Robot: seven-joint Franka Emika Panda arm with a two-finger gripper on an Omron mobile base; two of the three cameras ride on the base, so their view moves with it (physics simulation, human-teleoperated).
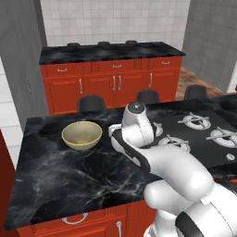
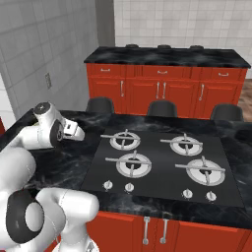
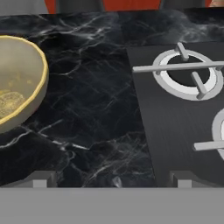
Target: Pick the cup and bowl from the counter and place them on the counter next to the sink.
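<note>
Wide round beige-tan bowl sits upright on glossy black marble counter just left of matte black stove plate, w/ two-finger gripper spread wide, empty, over bare counter beside bowl, prob. lining up a grab.

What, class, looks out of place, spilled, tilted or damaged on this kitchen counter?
Nothing stands out. The bowl sits upright and intact on the black counter, left of the stove plate. No spill shows around it.
</note>
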